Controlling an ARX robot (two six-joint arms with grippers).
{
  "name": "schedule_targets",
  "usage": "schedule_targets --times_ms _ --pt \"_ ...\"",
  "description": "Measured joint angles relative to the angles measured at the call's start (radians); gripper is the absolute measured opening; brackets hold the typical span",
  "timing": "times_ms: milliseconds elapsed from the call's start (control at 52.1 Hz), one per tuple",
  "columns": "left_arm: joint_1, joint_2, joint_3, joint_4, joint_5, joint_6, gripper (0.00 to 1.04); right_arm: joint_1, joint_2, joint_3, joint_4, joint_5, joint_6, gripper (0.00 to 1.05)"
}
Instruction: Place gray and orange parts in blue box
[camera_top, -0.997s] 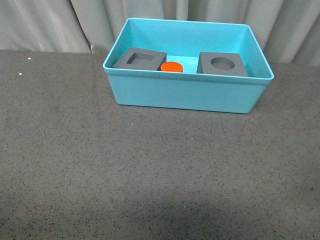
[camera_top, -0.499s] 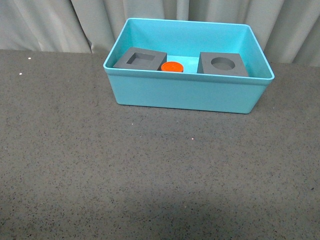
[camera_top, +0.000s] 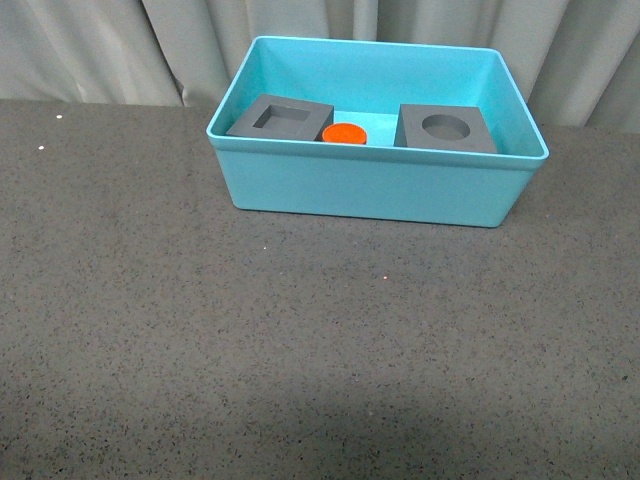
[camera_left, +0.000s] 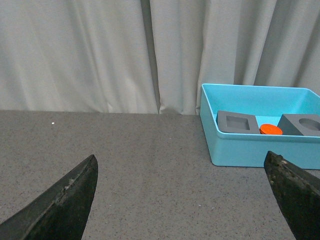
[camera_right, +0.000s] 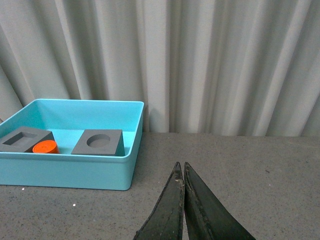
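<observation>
The turquoise-blue box (camera_top: 370, 190) stands at the back of the dark table. Inside it lie the gray cube with a square recess (camera_top: 281, 118) at the left, the orange cylinder (camera_top: 344, 134) in the middle, and the gray cube with a round recess (camera_top: 446, 128) at the right. All show too in the left wrist view: box (camera_left: 250, 150), square-recess cube (camera_left: 237, 122), cylinder (camera_left: 270, 130). The right wrist view shows the box (camera_right: 65, 172) and round-recess cube (camera_right: 98, 142). My left gripper (camera_left: 182, 187) is open and empty, left of the box. My right gripper (camera_right: 181, 166) is shut and empty, right of the box. Neither arm shows in the front view.
The table top (camera_top: 300, 350) is dark speckled gray. A pleated gray curtain (camera_top: 100, 50) hangs close behind the box along the table's far edge.
</observation>
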Motion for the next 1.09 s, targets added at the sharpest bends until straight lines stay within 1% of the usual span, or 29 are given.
schedule_targets --times_ms 134,173,211,441,499,518,537,671,767,844,920,940,1016,1093 --pt "0.000 0.000 0.000 0.000 0.000 0.000 0.98 0.000 -0.039 0.000 -0.039 0.000 0.000 0.00" --pt "0.000 0.000 0.000 0.000 0.000 0.000 0.98 0.000 -0.106 0.001 -0.132 0.000 0.000 0.00" --pt "0.000 0.000 0.000 0.000 -0.001 0.000 0.98 0.000 -0.162 0.001 -0.194 -0.003 0.000 0.00" --pt "0.000 0.000 0.000 0.000 0.000 0.000 0.98 0.000 -0.196 0.001 -0.203 -0.003 -0.001 0.01" --pt "0.000 0.000 0.000 0.000 0.000 0.000 0.98 0.000 -0.197 0.001 -0.203 -0.003 0.000 0.15" --pt "0.000 0.000 0.000 0.000 0.000 0.000 0.98 0.000 -0.197 0.001 -0.203 -0.003 0.000 0.16" --pt "0.000 0.000 0.000 0.000 0.000 0.000 0.98 0.000 -0.197 0.001 -0.203 -0.003 0.000 0.22" --pt "0.000 0.000 0.000 0.000 0.000 0.000 0.98 0.000 -0.197 0.001 -0.203 -0.003 0.000 0.41" --pt "0.000 0.000 0.000 0.000 0.000 0.000 0.98 0.000 -0.197 0.001 -0.203 -0.003 0.000 0.65" --pt "0.000 0.000 0.000 0.000 0.000 0.000 0.98 0.000 -0.197 0.001 -0.203 -0.003 0.000 0.75" --pt "0.000 0.000 0.000 0.000 0.000 0.000 0.98 0.000 -0.197 0.001 -0.203 -0.003 0.000 0.93" --pt "0.000 0.000 0.000 0.000 0.000 0.000 0.98 0.000 -0.197 0.001 -0.203 -0.003 0.000 0.96" --pt "0.000 0.000 0.000 0.000 0.000 0.000 0.98 0.000 -0.197 0.001 -0.203 -0.003 0.000 0.94" --pt "0.000 0.000 0.000 0.000 0.000 0.000 0.98 0.000 -0.197 0.001 -0.203 -0.003 0.000 0.95"
